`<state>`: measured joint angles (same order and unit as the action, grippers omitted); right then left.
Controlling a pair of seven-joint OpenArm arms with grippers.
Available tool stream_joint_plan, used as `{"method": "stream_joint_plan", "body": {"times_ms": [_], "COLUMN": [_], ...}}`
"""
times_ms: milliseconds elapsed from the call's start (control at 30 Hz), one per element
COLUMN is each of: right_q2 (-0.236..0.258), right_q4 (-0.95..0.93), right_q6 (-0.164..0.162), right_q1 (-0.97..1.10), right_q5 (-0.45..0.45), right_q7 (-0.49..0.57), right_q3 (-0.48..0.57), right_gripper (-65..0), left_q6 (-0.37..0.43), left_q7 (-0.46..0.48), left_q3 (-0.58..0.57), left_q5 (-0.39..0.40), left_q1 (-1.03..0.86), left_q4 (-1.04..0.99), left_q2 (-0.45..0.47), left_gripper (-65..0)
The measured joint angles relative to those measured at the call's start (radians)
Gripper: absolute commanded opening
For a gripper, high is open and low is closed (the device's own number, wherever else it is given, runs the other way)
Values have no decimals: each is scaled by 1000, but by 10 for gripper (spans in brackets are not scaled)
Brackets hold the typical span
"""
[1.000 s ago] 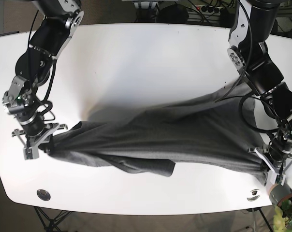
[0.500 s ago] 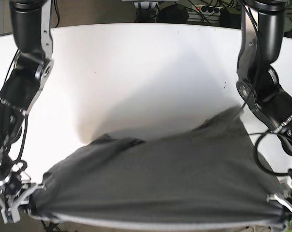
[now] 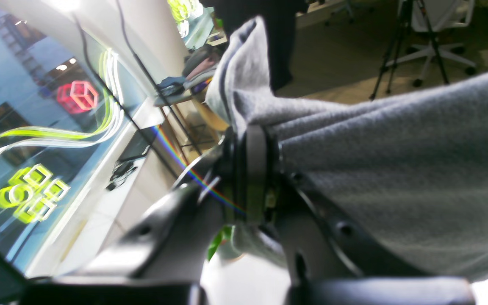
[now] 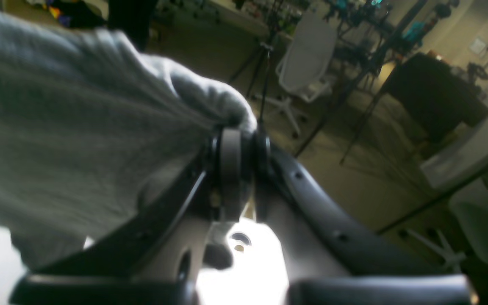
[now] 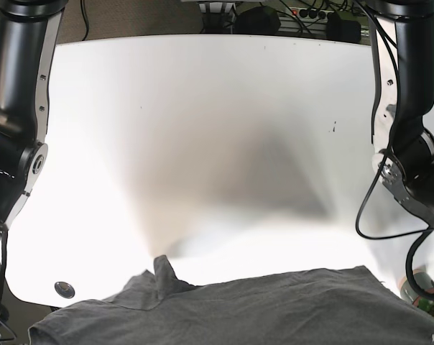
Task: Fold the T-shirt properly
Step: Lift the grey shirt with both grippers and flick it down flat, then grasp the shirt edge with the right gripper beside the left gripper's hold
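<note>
Both arms hoist the grey T-shirt [image 5: 260, 309] clear of the white table [image 5: 202, 129] at six o'clock; left gripper [image 3: 254, 169] and right gripper [image 4: 237, 169] each pinch a corner, apparently to spread it flat.

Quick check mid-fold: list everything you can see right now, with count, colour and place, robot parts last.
T-shirt: one, dark grey, stretched along the near table edge, both ends pinched.
Table: one, white, mostly bare.
Round inset: one, silver, near-left table corner.
Office chairs: two, white, background floor.
Tripod: one, black, background floor.
Left gripper: one, black, fingers shut on shirt fabric.
Right gripper: one, black, fingers shut on shirt fabric.
</note>
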<state>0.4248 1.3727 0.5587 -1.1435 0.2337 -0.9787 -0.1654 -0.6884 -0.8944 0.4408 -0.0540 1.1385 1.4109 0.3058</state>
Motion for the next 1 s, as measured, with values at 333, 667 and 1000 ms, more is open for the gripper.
{"method": "stream_joint_plan", "body": {"times_ms": [333,667,1000], "right_q2": [11,-138,-285], "right_q4": [255,409,429], "right_q6": [1,5,50], "right_q1": [375,797,1051], "right_q5": [-3,-4,-7], "right_q7": [-53,-50,-51], "right_q3": [-150,-362,-481], "right_gripper": [-628,-628,-628], "left_q6": [-10,-27,-9], "left_q7": [-2,3,86], "left_q3": [17,143,232], "left_q5": [23,10,-12], "left_q1": [-297,-619,-909], "left_q4": [143,217,238], "left_q2": [-22,-64,-121], "left_gripper": [-650,-650,-650]}}
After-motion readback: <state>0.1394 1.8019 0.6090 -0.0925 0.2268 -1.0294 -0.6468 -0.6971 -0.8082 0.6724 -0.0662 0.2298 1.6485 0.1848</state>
